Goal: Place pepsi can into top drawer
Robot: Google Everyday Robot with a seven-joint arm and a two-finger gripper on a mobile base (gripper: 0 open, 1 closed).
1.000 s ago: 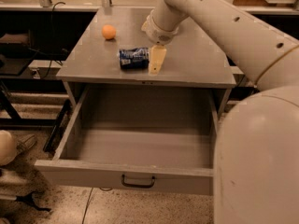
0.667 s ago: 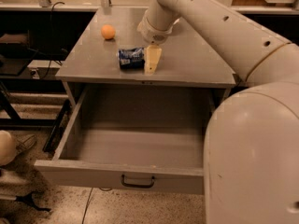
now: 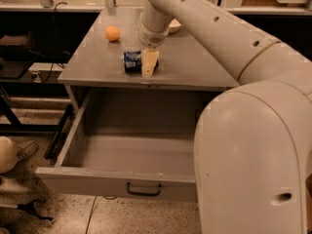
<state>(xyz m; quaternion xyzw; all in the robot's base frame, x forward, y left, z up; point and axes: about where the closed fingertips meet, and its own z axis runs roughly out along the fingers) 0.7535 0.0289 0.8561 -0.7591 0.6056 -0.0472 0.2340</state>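
Observation:
The pepsi can [image 3: 132,61] lies on its side near the front edge of the grey cabinet top [image 3: 92,65], dark blue with white markings. My gripper [image 3: 148,65] comes down from above and sits right at the can's right part, covering some of it. The top drawer [image 3: 92,182] is pulled far out below the cabinet top. Its inside is bare and its dark handle [image 3: 144,189] faces the front.
An orange ball [image 3: 112,33] rests on the cabinet top at the back left. A white dish [image 3: 174,27] peeks out behind my arm. My arm's large shell [image 3: 253,145] fills the right side. A pale round object [image 3: 7,153] and cables lie on the floor at the left.
My gripper has shifted a little to the left and lower onto the can. The can, ball and drawer have stayed where they were.

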